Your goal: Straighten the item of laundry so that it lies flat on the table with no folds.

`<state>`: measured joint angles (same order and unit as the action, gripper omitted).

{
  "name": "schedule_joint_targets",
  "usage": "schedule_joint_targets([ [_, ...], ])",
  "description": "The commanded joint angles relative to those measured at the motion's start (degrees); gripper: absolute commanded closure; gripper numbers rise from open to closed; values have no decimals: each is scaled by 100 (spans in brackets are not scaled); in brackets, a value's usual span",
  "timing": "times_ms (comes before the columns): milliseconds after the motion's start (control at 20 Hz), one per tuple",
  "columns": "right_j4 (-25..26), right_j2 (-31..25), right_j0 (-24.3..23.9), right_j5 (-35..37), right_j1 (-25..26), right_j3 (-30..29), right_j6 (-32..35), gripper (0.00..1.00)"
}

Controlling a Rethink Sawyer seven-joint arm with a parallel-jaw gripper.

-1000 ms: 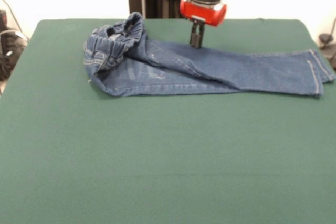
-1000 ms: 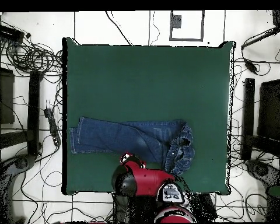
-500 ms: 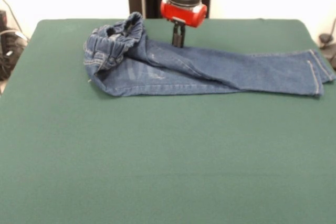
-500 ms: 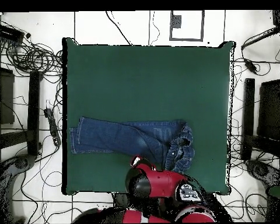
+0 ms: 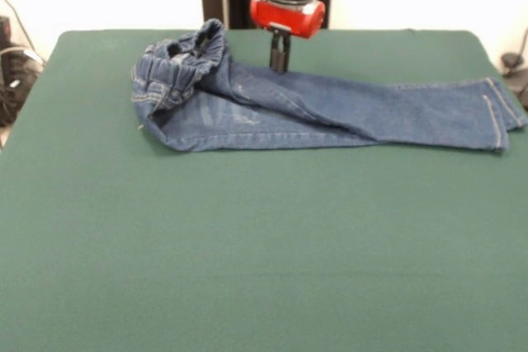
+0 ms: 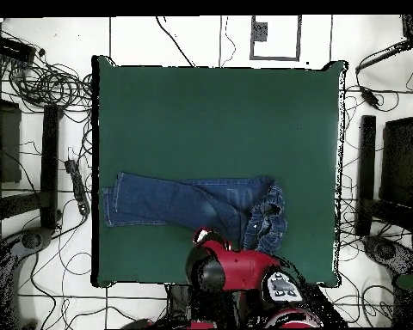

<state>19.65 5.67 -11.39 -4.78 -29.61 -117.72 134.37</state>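
1. The jeans are laid on the far half of the desk in the front view, with their long axis running left to right, roughly parallel to the desk's far edge.
2. The waistband is pointed to the left in that view and is bunched into a raised, crumpled heap; the leg hems are pointed to the right and are found close to the desk's right edge.
3. The legs are seen overlapping, one lying partly across the other, so the garment is not spread flat.
4. In the overhead view the jeans are placed in the lower part of the desk, hems to the left and the bunched waist to the right.
5. The gripper is held below the red collar, at the far edge of the jeans, just right of the bunched waist; its fingers are seen drawn close together, and no cloth is seen gripped between them.
6. No containers are seen on the desk.
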Motion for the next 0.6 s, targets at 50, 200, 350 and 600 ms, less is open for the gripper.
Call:
schedule_joint_targets([
  [50, 163, -668, -145, 764, -207, 482, -145, 100],
  [200, 377, -835, -476, 976, -289, 560, -416, 100],
  [350, 530, -1127, -799, 1209, -309, 617, -598, 100],
  [600, 646, -1113, -768, 1294, -293, 808, -479, 100],
])
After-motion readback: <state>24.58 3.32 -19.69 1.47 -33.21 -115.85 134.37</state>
